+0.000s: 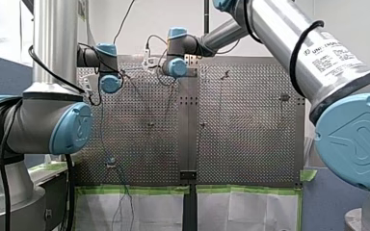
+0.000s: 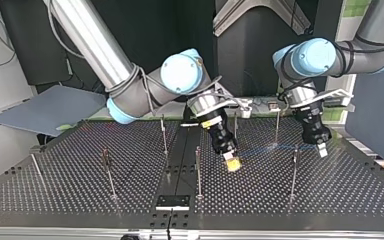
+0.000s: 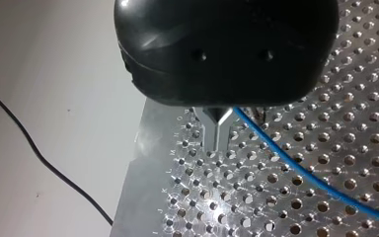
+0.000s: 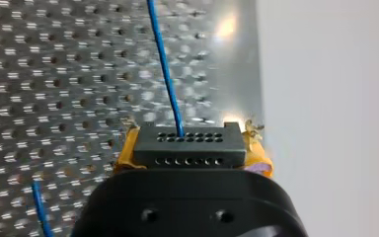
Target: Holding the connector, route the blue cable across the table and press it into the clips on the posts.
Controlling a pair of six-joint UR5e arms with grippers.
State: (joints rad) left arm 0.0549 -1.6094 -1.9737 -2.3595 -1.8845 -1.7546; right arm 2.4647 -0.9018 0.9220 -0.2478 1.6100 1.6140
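My right gripper (image 2: pixel 233 164) hangs tilted over the middle of the perforated table (image 2: pixel 330 195). Its yellow pads (image 4: pixel 259 158) are shut on the black connector (image 4: pixel 187 147). The blue cable (image 4: pixel 165 69) leaves the connector's face and runs ahead over the plate. In the top view a faint blue cable (image 2: pixel 270 148) stretches toward that view's right, to my left gripper (image 2: pixel 322 150). My left gripper (image 3: pixel 216 136) points down just above the plate with its metal fingers (image 3: pixel 210 129) pressed together. The blue cable (image 3: pixel 296 168) comes out at their root and slants away.
Several thin posts stand on the table, such as one (image 2: pixel 198 170) near my right gripper and one (image 2: pixel 294 172) near my left. A small black plate (image 2: pixel 172 201) lies at the top view's near edge. A black wire (image 3: pixel 44 158) lies beyond the table's edge.
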